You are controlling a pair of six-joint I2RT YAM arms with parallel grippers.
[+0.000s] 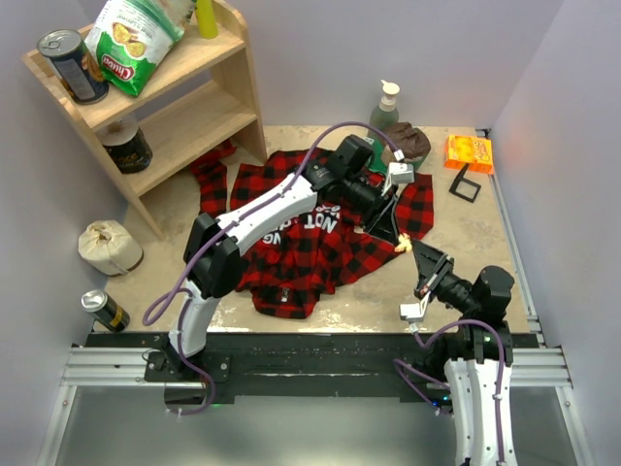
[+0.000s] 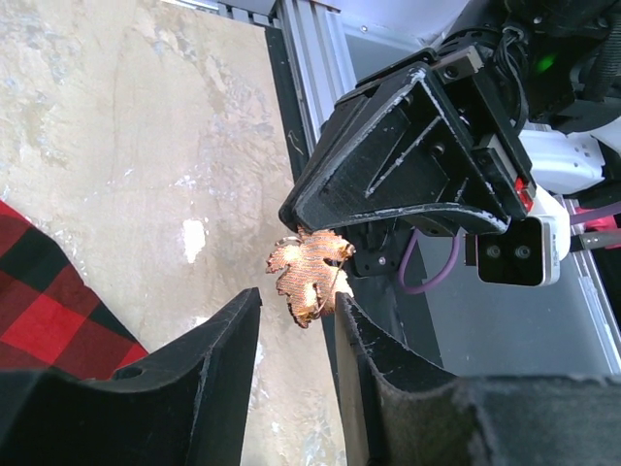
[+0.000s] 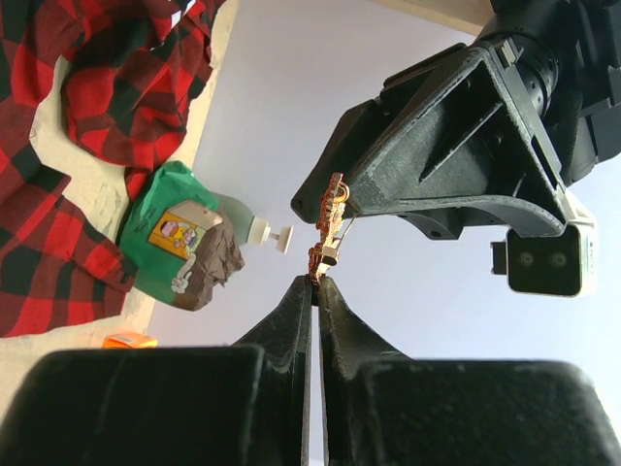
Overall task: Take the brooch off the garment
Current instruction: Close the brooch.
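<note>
The brooch (image 1: 404, 245), a small gold-tan leaf, hangs in the air off the garment's right edge, between my two grippers. My right gripper (image 3: 316, 282) is shut on the brooch's lower edge (image 3: 328, 223); it points up-left in the top view (image 1: 417, 252). My left gripper (image 2: 296, 301) is open, and the brooch (image 2: 309, 272) sits just past its tips, against the right-hand finger (image 2: 361, 330). It reaches across the garment (image 1: 301, 243) in the top view (image 1: 395, 235). The red-and-black plaid shirt lies crumpled mid-table, its black patch with white letters partly under the left arm.
A wooden shelf (image 1: 209, 97) at the back left holds a chip bag and cans. A green soap bottle (image 1: 386, 102), a brown lump (image 1: 408, 141), an orange packet (image 1: 469, 152) and a black square frame (image 1: 466, 187) stand at the back right. A cloth roll (image 1: 109, 246) and a can (image 1: 105, 311) are at the left.
</note>
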